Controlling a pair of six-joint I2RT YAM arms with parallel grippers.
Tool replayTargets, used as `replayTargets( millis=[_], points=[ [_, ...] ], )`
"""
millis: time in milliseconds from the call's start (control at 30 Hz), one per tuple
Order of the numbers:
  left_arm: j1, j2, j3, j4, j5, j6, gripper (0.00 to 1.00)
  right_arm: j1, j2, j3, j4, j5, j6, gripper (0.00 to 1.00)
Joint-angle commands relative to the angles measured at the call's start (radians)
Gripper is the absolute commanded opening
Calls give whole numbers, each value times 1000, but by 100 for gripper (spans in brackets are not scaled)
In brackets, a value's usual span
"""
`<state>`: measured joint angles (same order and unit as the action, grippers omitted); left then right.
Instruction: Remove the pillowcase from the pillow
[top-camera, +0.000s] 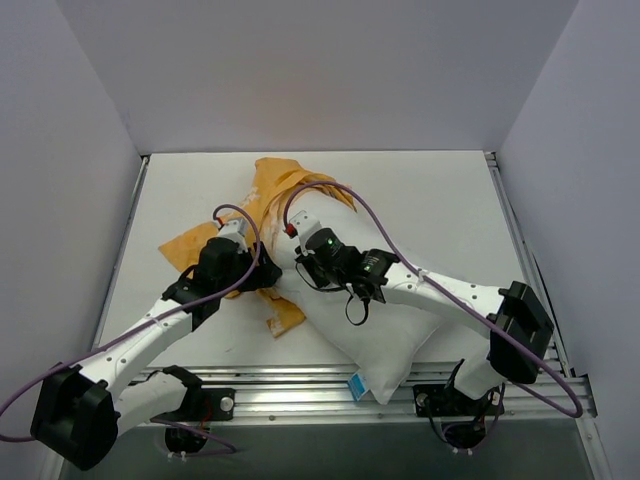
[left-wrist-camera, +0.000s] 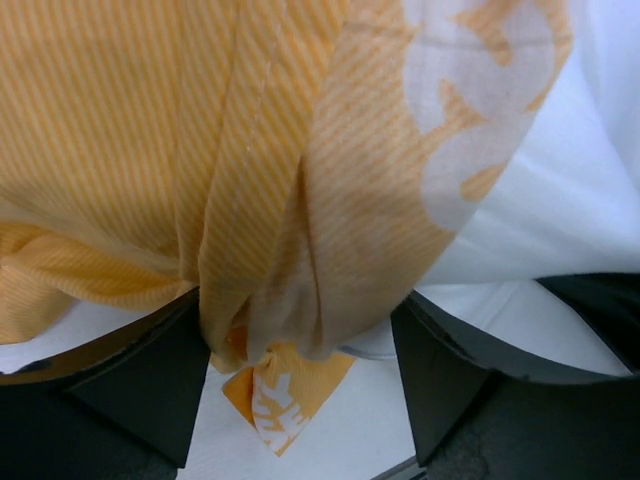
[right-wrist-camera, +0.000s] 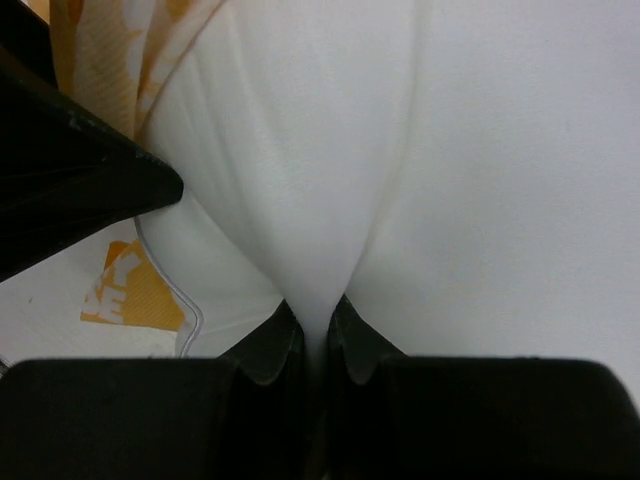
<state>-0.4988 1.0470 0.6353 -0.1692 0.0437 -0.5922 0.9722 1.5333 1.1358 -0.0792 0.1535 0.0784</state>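
Top external view: the pillowcase (top-camera: 272, 185) is lying bunched at the far-left end of the pillow (top-camera: 395, 335). Most of the pillow is showing bare, stretching diagonally across the table (top-camera: 440, 200) to the near rail, its blue tag (top-camera: 355, 383) there. The left gripper (left-wrist-camera: 298, 305) is standing wide, straddling a gathered pillowcase fold. The right gripper (right-wrist-camera: 320, 320) is pinching white pillow fabric, jaws closed tight.

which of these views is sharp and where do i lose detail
Top external: evenly lit and sharp, shadows faint. Left wrist: the pillowcase weave is crisp up close, the left gripper nearly black. Right wrist: the pillow is almost featureless white, the right gripper a dark, soft silhouette.
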Motion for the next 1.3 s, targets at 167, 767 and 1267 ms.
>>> replayTargets(
  millis=[167,767,1267],
  points=[
    [-4,-1,-11,92,-301,-43,30,-10,-143,-21,-100,-23,34,0],
    [94,-10,79,126,-656,-70,8,-27,-651,140,-447,5,46,0],
    [97,70,70,235,-389,-41,10,-24,-593,96,-434,-63,76,19]
  ],
)
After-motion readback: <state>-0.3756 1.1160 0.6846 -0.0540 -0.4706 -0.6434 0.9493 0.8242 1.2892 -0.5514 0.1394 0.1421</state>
